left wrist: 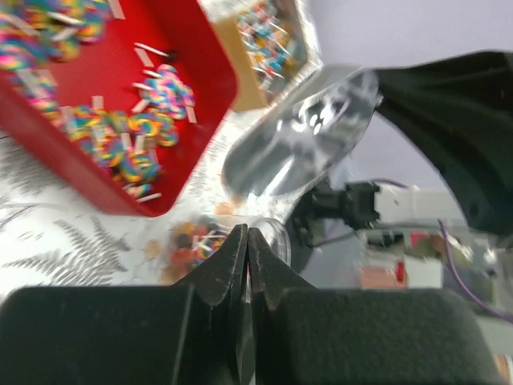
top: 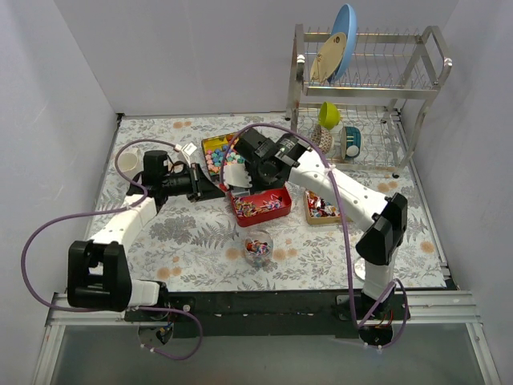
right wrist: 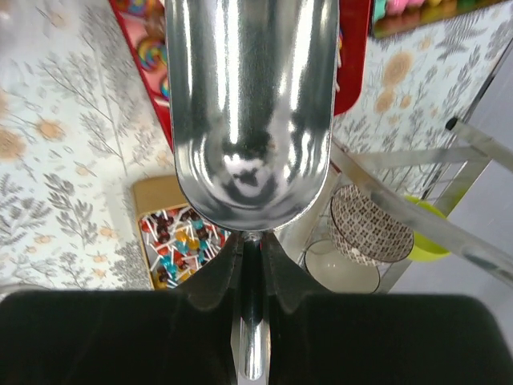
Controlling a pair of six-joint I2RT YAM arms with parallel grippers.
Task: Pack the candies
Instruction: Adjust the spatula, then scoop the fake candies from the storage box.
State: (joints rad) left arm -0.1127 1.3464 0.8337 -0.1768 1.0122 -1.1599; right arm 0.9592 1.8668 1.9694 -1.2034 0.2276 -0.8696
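- Candies [top: 258,205]: swirl-coloured pieces on sticks lie in the red rectangular tin [top: 282,212] at mid-table. Pastel balls [top: 215,154] sit in a second open tin [top: 207,143] behind it. More wrapped pieces are in the small tan tin [top: 308,202] to its right and in the clear glass cup [top: 271,250] in front of it.
- Right gripper [right wrist: 251,255]: clamped tight on the handle of a shiny metal scoop [right wrist: 252,104]. The scoop is held over the red tin's far-left end, bowl towards the left arm.
- Left gripper [left wrist: 248,245]: fingers pressed together, nothing visible between them. It sits just left of the red tin, close to the scoop.
- Floral table cover [top: 160,233]. A steel dish rack [top: 425,88] stands at the far right with a blue plate [top: 346,28] and a patterned bowl [right wrist: 369,224].
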